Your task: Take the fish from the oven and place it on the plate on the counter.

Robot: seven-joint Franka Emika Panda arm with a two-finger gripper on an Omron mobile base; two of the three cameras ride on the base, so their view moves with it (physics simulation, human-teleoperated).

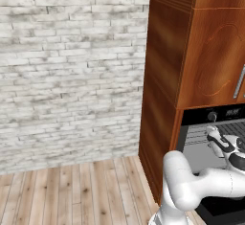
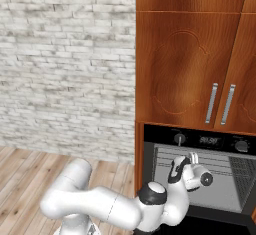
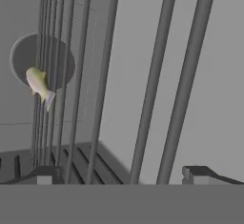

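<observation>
The black oven (image 2: 210,140) stands open under the wood cabinets, and my arm reaches into its grey cavity. My gripper (image 2: 191,156) sits at the mouth of the cavity, just below the control panel (image 1: 210,116). In the hand view the gripper (image 3: 124,175) is open, its tips wide apart with nothing between them. The hand is rolled, so the wire rack bars (image 3: 147,99) run upright there. The small pale yellow-green fish (image 3: 39,86) lies far back to the left, behind the bars and in front of a round dark disc on the oven's rear wall. The plate and the counter are out of view.
Tall reddish-brown cabinets (image 2: 185,64) with metal handles (image 2: 212,103) rise above the oven. The open oven door (image 2: 215,224) juts out low in front. A white brick wall (image 1: 72,71) and a wood plank floor (image 1: 72,190) lie to the left.
</observation>
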